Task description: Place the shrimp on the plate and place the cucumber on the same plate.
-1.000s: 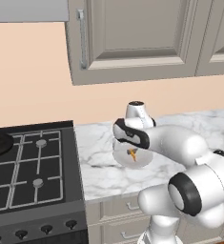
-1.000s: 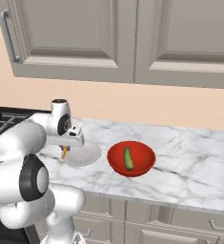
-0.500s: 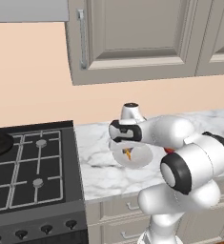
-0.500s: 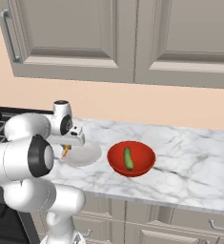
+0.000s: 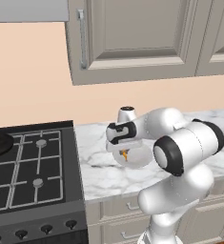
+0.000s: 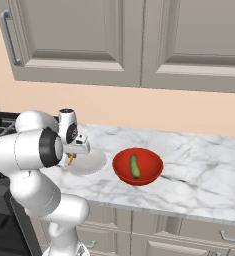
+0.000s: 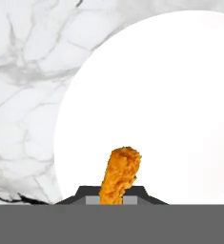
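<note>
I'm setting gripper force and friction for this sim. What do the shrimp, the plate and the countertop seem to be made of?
The shrimp, pinched in the shut gripper: a rough, crumbly orange surface, like fried breading.
The plate: plain matte white, likely ceramic, though plastic would look the same.
The countertop: white with grey veins, marble-like; no clear reflections to judge its polish.

Readable text: I find none in any view.
Labels, brands: none I can make out.
Numbers, signs: none I can see on the cabinets, stove or counter.

Kitchen: gas stove (image 5: 23, 171), marble counter (image 6: 189, 165), cabinets (image 6: 139, 40).
</note>
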You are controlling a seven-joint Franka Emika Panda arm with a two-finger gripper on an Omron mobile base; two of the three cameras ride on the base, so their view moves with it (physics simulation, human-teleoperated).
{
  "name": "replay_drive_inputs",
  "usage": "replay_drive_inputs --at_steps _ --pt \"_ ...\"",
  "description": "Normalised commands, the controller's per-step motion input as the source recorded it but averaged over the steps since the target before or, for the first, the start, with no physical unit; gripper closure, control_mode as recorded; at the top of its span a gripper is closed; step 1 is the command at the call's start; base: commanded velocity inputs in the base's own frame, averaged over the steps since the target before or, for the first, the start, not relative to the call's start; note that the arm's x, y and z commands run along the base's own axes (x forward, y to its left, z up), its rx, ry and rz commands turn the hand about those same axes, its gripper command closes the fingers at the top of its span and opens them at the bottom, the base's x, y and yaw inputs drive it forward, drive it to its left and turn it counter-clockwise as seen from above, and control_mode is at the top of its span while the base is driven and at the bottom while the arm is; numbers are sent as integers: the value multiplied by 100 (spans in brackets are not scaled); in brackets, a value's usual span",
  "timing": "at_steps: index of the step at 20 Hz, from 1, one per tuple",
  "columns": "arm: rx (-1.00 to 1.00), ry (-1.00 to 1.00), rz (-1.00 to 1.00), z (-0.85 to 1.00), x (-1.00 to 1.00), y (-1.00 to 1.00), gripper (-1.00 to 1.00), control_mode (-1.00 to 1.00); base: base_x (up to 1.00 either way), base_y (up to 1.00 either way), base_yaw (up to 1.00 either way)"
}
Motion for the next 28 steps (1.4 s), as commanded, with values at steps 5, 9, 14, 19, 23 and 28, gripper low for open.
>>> replay_drive_inputs --at_steps 5,9,14,19,23,28 --pt "0 0 0 -5 4 0 -100 -100 0 0 0" --pt "0 0 0 0 0 0 -100 -100 0 0 0" --pt "0 0 0 8 0 -5 -100 -100 0 0 0" --pt "0 -4 2 41 -26 -22 -100 -100 0 0 0" --pt "-1 -2 0 58 -58 -33 -100 -100 0 0 0" --pt "-1 -1 0 46 -55 -53 -100 -100 0 0 0"
